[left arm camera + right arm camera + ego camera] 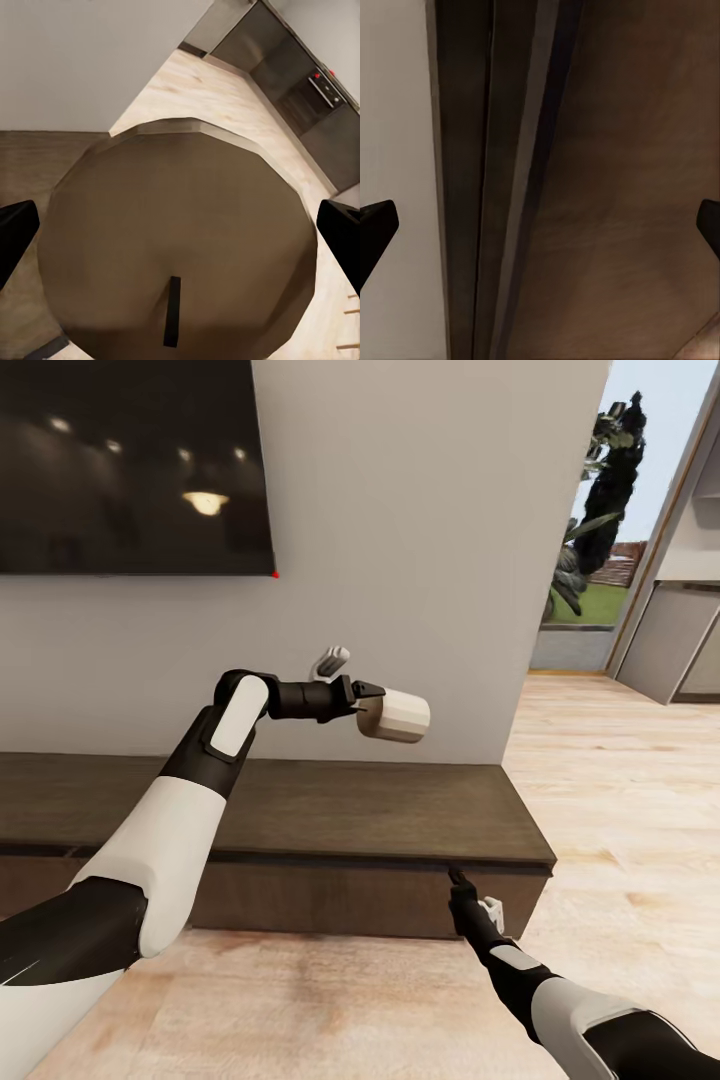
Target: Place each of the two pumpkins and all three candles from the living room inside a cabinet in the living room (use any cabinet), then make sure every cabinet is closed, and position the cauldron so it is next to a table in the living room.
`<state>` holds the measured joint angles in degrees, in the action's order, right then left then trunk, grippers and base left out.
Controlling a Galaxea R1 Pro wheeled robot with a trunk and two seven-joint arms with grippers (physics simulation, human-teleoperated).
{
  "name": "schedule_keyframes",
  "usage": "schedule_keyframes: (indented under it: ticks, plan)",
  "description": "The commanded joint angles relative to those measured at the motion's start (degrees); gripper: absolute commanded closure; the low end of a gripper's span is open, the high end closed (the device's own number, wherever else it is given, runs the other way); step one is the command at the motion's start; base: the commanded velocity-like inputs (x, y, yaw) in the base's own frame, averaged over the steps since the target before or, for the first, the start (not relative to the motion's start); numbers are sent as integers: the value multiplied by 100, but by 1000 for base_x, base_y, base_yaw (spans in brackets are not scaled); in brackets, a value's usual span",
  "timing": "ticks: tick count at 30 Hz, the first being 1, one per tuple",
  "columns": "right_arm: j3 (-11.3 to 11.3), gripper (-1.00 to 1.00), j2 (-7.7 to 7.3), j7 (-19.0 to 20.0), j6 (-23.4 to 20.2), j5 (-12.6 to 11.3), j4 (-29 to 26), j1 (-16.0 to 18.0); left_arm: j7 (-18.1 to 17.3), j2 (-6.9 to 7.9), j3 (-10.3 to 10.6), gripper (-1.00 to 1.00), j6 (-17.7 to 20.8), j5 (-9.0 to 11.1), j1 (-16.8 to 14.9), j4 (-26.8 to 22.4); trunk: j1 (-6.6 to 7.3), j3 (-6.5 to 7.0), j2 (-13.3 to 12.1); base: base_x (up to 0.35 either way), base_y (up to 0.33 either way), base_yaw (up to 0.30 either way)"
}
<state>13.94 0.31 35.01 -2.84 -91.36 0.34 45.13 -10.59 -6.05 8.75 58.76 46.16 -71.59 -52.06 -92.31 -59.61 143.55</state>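
A short off-white candle [398, 716] hangs in the air above the cabinet [330, 810], lying sideways, with my left gripper [370, 704] shut on it. In the left wrist view its beige end [180, 240] with a dark wick faces the camera, between the black fingertips [15, 232]. The long, low, dark brown cabinet stands against the white wall, and its drawer fronts look closed. My right gripper [459, 877] is at the top edge of the cabinet's front near its right end. The right wrist view shows that gripper [540, 225] open, close to the dark wood front [622, 187] and its seam.
A large black TV [130, 460] hangs on the wall above the cabinet. Light wood floor [620, 780] spreads in front and to the right. At the far right are an opening with a plant [605, 490] and grey kitchen units [680, 630].
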Motion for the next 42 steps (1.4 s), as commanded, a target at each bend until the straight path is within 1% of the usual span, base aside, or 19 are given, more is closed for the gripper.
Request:
schedule_keyframes:
  ticks: [1, 7, 11, 14, 24, 42]
  plan:
    - [25, -100, -1, 21, -32, -61, 9, 5, -58, -1, -4, 100, 14, -44, -4, 3, -1, -5, 2, 161, 0, 0]
    - [-238, -100, -4, -53, -35, -59, 13, 5, -58, -1, 25, 100, 12, -46, -4, 11, -1, -5, 2, 50, 0, 0]
    - [-301, -100, -22, -80, -46, -57, 33, 5, -68, -1, 29, 100, 17, -46, -1, 11, -1, -5, 2, 9, 0, 0]
    - [-318, -100, -51, -86, -53, -57, 40, 5, -72, -1, 30, 100, 18, -46, -2, 12, -1, -5, 2, 3, 0, 0]
    - [-330, -100, -76, -90, -47, -57, 45, 5, -75, -1, 30, 100, 21, -46, -3, 12, -27, -227, 15, 0, 0, 0]
    - [-324, -100, -51, -174, -23, -57, 45, 5, -67, -1, 32, 100, 13, -46, -3, 12, -27, -227, 15, 5, 2, 0]
